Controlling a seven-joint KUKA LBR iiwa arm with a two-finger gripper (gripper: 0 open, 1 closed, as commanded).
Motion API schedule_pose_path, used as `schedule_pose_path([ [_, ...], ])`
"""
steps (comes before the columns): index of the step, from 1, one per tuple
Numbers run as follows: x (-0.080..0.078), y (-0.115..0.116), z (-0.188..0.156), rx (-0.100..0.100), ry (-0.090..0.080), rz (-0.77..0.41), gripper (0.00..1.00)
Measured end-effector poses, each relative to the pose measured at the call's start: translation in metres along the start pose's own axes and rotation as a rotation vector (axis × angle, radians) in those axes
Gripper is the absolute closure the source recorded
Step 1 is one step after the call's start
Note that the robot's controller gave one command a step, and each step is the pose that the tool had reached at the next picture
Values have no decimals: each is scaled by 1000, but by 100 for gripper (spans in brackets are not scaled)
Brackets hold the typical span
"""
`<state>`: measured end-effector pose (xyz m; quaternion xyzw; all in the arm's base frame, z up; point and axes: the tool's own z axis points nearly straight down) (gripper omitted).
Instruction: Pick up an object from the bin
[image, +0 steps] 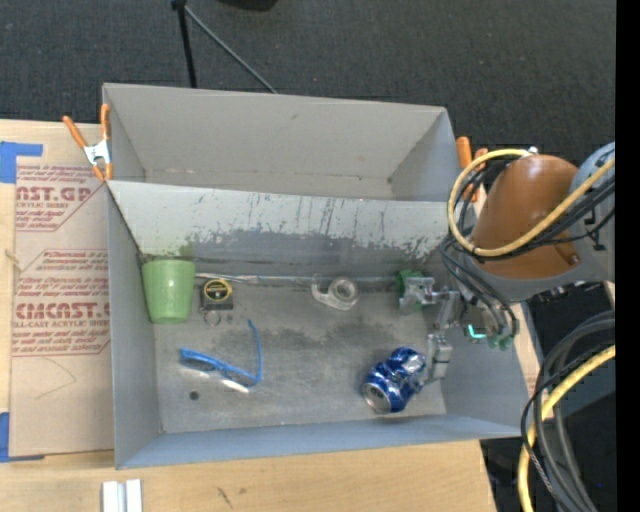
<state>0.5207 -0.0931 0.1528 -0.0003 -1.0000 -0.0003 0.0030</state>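
Note:
My gripper (432, 325) is low at the bin's right side, open, with nothing between its fingers. One fingertip (438, 358) is right beside a crushed blue drinks can (396, 379) that lies on the floor near the front right corner. The other fingertip (424, 293) is close to a small green thing (408, 283) by the back wall. I cannot tell whether either finger touches its neighbour. A grey ring-shaped piece (337, 292) lies left of the gripper, along the back wall.
At the bin's left lies a light green cup (168, 289), with a small yellow and black tape measure (215, 292) beside it. A blue plastic frame (226, 362) lies front left. The arm with its orange cover hangs over the right rim.

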Motion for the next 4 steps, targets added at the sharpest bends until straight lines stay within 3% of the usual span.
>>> schedule_pose_path([
  [1, 34, 16, 84, 0, -9, -65, 0],
  [2, 34, 16, 82, 1, -6, -66, 100],
  [3, 1, -37, -46, 5, -17, -70, 100],
  [4, 29, 3, -177, 3, -18, -79, 100],
])
